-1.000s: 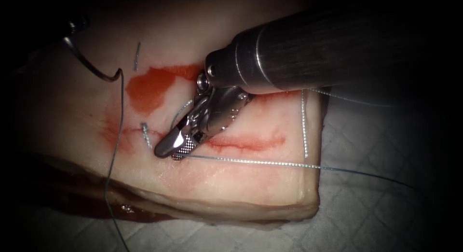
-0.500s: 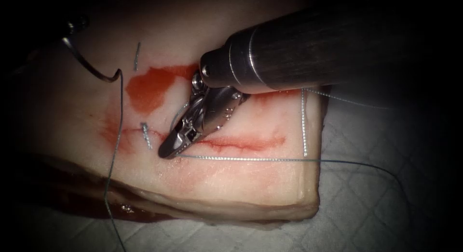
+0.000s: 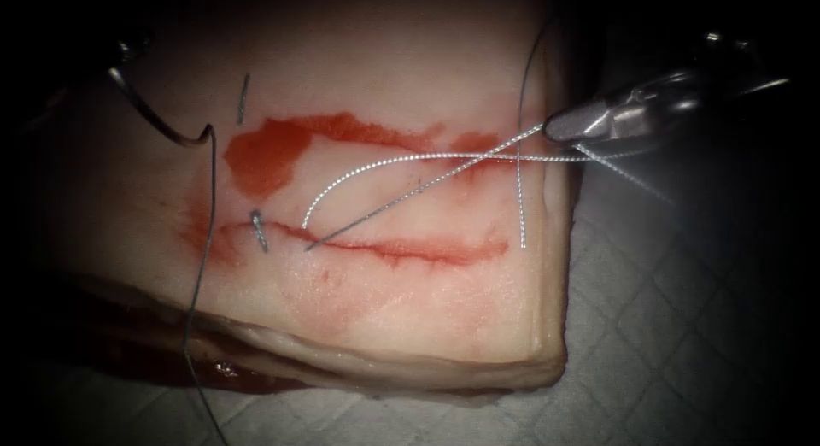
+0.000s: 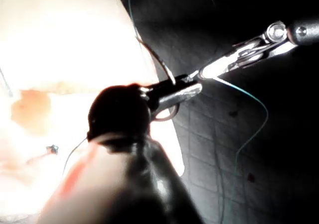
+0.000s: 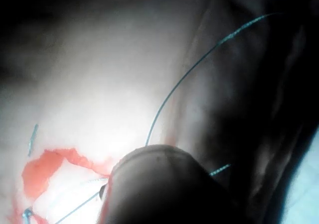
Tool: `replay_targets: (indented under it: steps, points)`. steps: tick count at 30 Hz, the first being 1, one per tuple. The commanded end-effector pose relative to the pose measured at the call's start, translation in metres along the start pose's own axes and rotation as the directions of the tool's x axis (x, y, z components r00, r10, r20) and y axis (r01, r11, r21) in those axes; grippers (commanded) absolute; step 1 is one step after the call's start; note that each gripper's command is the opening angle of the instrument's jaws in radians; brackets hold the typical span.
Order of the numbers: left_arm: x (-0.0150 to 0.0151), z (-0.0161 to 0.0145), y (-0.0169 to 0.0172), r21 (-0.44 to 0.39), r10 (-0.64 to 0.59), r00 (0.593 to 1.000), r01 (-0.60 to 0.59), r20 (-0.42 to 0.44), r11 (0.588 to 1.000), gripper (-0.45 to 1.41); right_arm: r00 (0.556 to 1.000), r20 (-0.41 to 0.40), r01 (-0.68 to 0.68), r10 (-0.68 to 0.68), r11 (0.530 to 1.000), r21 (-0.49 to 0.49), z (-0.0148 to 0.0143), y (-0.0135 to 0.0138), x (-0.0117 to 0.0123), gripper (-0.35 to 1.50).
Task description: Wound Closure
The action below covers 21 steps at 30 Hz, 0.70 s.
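Thread (image 3: 427, 158) taut from cut (image 3: 401, 251) to right end effector (image 3: 555, 128) past tissue (image 3: 384, 326) edge.

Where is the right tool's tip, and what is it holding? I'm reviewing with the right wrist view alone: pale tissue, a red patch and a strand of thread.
Observer: In the endoscope view the right tool sits just off the right edge of the tissue. Its jaws are shut on the thread, which runs from there to the cut.
Operator: And the needle?
Observer: The left tool holds it, jaws shut. The needle is left of the cut and out of the tissue, gripped near one end as far as I can tell, with thread trailing from the other end.
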Motion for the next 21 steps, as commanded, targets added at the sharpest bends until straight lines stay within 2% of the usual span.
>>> replay_targets:
  steps: [1,2,3,6,9,11,14,18,21]
  points:
    - [0.0002,0.0004,0.0007,0.002,0.002,1.0,-0.002,0.0,1.0,-0.45,0.996,0.094,-0.013,0.009,0.999,0.037,-0.0048,-0.0023,0.0007,-0.35]
    - [0.0002,0.0004,0.0007,0.002,0.002,1.0,-0.002,0.0,1.0,-0.45,0.993,0.116,-0.018,0.013,0.999,0.045,-0.0063,-0.0029,0.0009,-0.35]
    - [0.0002,0.0004,0.0007,0.002,0.002,1.0,-0.002,0.0,1.0,-0.45,0.98,0.198,-0.027,0.012,0.997,0.071,-0.0099,-0.0043,0.0012,-0.35]
    - [0.0003,0.0004,0.0007,0.002,0.002,1.0,-0.002,0.0,1.0,-0.45,0.961,0.275,-0.045,0.018,0.995,0.093,-0.0144,-0.0061,0.0011,-0.35]
    - [0.0003,0.0004,0.0007,0.002,0.002,1.0,-0.002,0.0,1.0,-0.45,0.944,0.331,-0.063,0.016,0.989,0.131,-0.0176,-0.0074,0.001,-0.35]
    - [0.0003,0.0004,0.0007,0.002,0.002,1.0,-0.002,0.0,1.0,-0.45,0.935,0.353,-0.064,-0.005,0.981,0.184,-0.0191,-0.0082,0.0011,-0.35]
    - [0.0003,0.0004,0.0007,0.002,0.002,1.0,-0.002,0.0,1.0,-0.45,0.926,0.378,-0.077,-0.005,0.976,0.202,-0.021,-0.0087,0.0011,-0.35]
    - [0.0002,0.0004,0.0007,0.002,0.002,1.0,-0.002,0.0,1.0,-0.45,0.88,0.472,-0.087,-0.045,0.963,0.255,-0.0261,-0.0101,-0.001,-0.35]
    - [0.0002,0.0004,0.0007,0.002,0.001,1.0,-0.001,0.0,1.0,-0.45,0.856,0.511,-0.092,-0.078,0.949,0.3,-0.0295,-0.0108,-0.0024,-0.35]
